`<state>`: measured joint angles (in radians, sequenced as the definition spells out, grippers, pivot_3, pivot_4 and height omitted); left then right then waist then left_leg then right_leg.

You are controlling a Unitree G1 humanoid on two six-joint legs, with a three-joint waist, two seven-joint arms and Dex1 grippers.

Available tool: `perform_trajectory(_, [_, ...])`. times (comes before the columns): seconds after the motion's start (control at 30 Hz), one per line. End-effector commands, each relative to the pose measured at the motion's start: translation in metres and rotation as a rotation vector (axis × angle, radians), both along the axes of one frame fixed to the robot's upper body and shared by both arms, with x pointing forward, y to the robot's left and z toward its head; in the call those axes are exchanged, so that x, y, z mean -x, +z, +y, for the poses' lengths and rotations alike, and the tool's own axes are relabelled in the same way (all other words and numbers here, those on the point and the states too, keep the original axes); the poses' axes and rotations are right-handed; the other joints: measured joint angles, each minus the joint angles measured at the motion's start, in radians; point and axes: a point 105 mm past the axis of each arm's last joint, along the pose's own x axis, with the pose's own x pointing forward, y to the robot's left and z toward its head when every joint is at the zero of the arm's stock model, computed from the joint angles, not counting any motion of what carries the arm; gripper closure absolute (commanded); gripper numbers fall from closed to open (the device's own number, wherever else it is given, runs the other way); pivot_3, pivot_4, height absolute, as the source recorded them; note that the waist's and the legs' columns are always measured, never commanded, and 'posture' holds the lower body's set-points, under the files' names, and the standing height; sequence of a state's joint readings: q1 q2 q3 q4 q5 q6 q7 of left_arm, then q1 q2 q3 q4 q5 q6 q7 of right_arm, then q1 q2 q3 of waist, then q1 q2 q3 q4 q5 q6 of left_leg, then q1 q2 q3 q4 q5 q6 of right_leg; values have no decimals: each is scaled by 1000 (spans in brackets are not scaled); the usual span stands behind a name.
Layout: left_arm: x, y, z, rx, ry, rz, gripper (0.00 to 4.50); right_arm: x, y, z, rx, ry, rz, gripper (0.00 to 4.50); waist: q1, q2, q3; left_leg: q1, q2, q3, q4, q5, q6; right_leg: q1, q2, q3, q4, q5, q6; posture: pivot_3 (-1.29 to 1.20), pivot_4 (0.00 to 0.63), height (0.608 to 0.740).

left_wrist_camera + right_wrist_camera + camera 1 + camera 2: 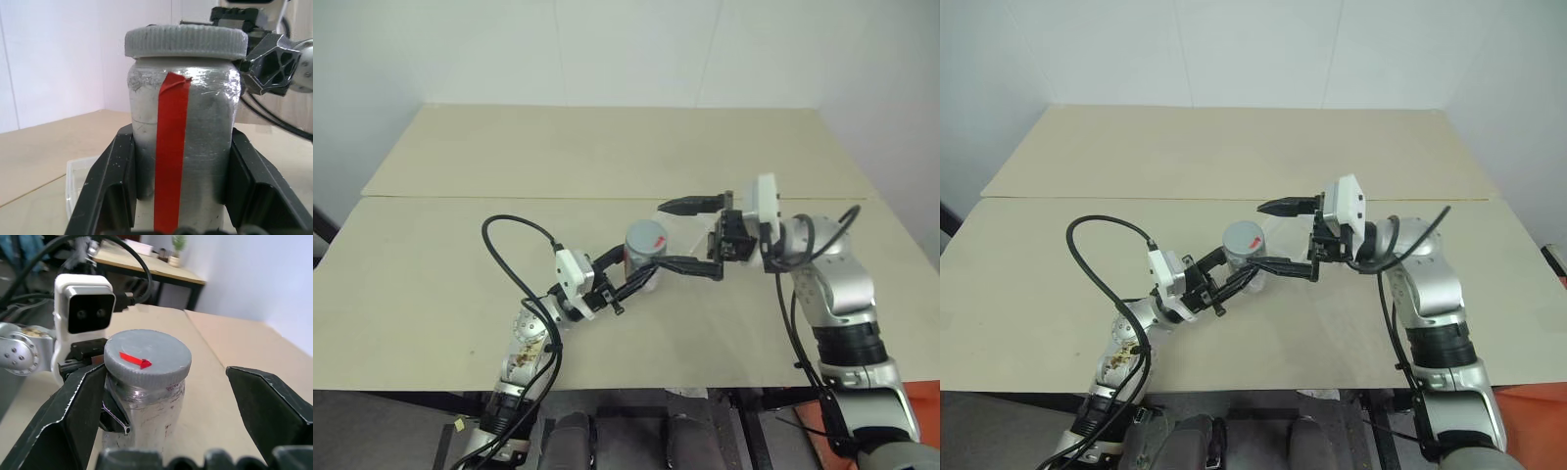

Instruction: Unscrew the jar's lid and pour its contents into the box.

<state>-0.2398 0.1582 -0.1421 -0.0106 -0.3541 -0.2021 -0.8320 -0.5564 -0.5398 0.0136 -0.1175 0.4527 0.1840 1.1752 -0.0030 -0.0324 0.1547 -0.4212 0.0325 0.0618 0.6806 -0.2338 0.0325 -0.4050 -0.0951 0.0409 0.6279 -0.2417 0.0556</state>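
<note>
1. The jar (pixel 644 251) sits just right of centre in the head views, held above the pale surface (pixel 607 147) by the left gripper (pixel 641 275), which reaches in from the lower left. In the left wrist view its two black fingers (pixel 110 186) press against the jar's sides, with the red stripe facing the camera between them.

2. The lid (pixel 147 357) is on the jar's neck. Its ribbed rim sits square across the top, and a small red mark shows on its flat face in the right wrist view. Whether it has been loosened at all cannot be read from here; nothing shows it lifted or tilted.

3. The right gripper (pixel 690 235) comes in from the right of the frame, pointing level toward the jar. Its fingers stand wide apart, one passing above and behind the lid and one lower in front, neither touching it. The right wrist view shows the same: the lid lies between the spread fingers close by the left one, with a wide gap only on the right.

4. The box (pixel 78 186) shows as a clear shallow tray at the lower left of the left wrist view, resting on the surface beside and below the jar. Nothing can be seen in it.

5. By my reading the task is early: the jar is picked up and steadied, but the lid has yet to come off, and the pouring into the box has not begun. The contents cannot be seen through the jar.
</note>
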Motion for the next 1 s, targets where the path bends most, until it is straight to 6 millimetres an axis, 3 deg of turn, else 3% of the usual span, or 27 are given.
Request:
perform_trajectory(0.03, [-6, 5, 1, -1, 48, -40, 2568, 12, 21, -8, -15, -58, -99, 51, 2, 0, 0, 0, 0, 0, 0, 0, 0, 0, 0, 0, 0, 0, 0, 0, 150, 740])
perform_trajectory(0.47, [-30, 10, 4, 14, 247, -96, 2568, -1, 26, 31, -216, -455, -69, 51, 1, 0, 0, 0, 0, 0, 0, 0, 0, -1, 0, 0, 1, 0, 0, 0, 150, 740])
perform_trajectory(0.77, [-30, 10, 5, 15, 270, -102, 2568, -5, 13, 45, -282, -592, -14, 51, 1, 0, 0, -1, 0, 0, 0, 0, 0, -1, 0, 0, 1, 0, 0, 0, 150, 740])
perform_trajectory(1.0, [-31, 10, 6, 15, 279, -96, 2568, 0, 8, 51, -266, -560, 0, 51, -2, 0, 0, -1, 0, 0, 0, 0, 0, -1, 1, 0, 1, 0, 0, 0, 150, 740])
